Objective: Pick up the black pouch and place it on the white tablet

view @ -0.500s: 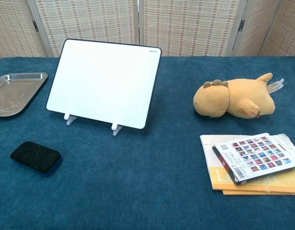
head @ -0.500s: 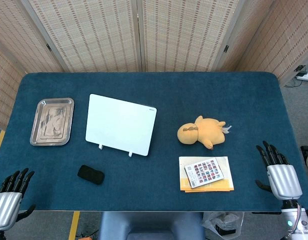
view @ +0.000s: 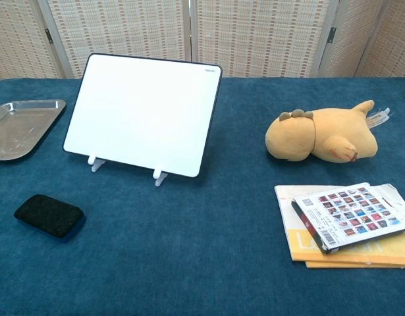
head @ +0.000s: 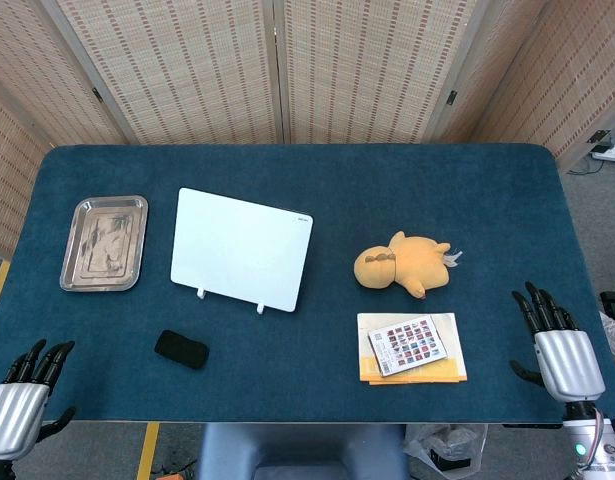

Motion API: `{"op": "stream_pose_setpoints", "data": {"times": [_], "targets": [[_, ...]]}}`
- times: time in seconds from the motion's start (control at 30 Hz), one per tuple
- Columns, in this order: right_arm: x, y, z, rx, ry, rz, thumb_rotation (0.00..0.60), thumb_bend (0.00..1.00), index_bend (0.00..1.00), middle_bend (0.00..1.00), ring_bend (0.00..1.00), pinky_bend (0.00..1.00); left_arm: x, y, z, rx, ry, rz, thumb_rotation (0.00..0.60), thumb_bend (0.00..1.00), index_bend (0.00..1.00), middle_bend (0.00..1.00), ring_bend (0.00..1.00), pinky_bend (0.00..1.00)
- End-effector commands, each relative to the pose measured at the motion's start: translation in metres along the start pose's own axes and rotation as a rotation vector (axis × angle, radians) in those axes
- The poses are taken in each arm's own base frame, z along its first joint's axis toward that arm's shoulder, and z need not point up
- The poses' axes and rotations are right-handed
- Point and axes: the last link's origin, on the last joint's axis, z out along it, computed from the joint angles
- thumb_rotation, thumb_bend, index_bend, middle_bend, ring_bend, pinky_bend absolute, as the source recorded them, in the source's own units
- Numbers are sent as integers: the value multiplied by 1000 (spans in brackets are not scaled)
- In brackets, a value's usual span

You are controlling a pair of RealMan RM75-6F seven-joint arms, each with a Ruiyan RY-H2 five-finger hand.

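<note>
Both hands hover at the near edge of the table, holding nothing: the left hand (head: 15, 405) at the near left corner with its dark fingers apart and pointing forward over the cloth, the right hand (head: 564, 352) above the near right corner, fingers likewise spread. Compared with half a second ago, the left hand has slipped a little lower and further from the table edge, while the right hand is where it was; neither shows in the chest view. The black pouch (head: 181, 349) lies flat on the blue table (head: 317, 180) near the near edge, left of centre, untouched and unmoved. Just beyond it the white tablet (head: 241, 248) stands tilted back on two small white feet, apart from the pouch. Toward the left edge lies a metal tray (head: 104, 243), beside the tablet but not touching it. Right of centre a yellow plush toy (head: 402, 266) lies on its side, and nearer the near edge a patterned card packet (head: 414, 344) rests on top of a yellow booklet (head: 412, 371). None of these has shifted.
</note>
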Motion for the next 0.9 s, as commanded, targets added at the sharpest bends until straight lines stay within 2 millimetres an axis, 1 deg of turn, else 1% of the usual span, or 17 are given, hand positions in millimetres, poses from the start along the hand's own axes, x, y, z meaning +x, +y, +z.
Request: {"op": "stream_pose_setpoints", "data": {"times": [0.03,0.07,0.13,0.17,0.23,0.33,0.4,0.63,0.77,0.9], "targets": [[0,1,3,-4,-7,1,600,151,0,0,45,203,-1,7,7,-52,4,-54,600,240,62,993,832,891],[-1,2,4,-8,-11,1,600,151,0,0,45,203,1,11,11,-85,12,-72,600,240,96,1000,915,961],[-1,2,6,-9,-17,0,600,151,0,0,45,204,2,17,17,-132,9,-84,600,240,143,1000,982,1000],[-1,1,6,-5,-19,-1,600,151,0,0,45,204,2,22,20,-164,-2,-88,600,240,169,1000,996,1000],[-1,0,6,1,-18,0,600,151,0,0,46,203,1,32,26,-220,-31,-116,600,240,217,1000,1000,1000],[0,0,5,3,-10,7,600,151,0,0,45,203,-2,46,37,-283,-136,-175,600,241,269,1000,1000,1000],[2,1,5,0,-4,16,600,151,0,0,45,203,-3,54,49,-298,-204,-195,600,245,283,1000,1000,1000],[11,10,2,-16,30,58,600,151,0,0,46,203,-8,77,87,-319,-343,-212,600,252,304,1000,1000,1000],[11,11,0,-9,30,61,600,151,0,0,45,203,-9,87,108,-319,-354,-208,600,252,295,1000,1000,1000],[10,10,1,-7,24,56,600,151,0,0,45,203,-15,98,117,-328,-315,-189,600,251,299,1000,1000,1000]]}}
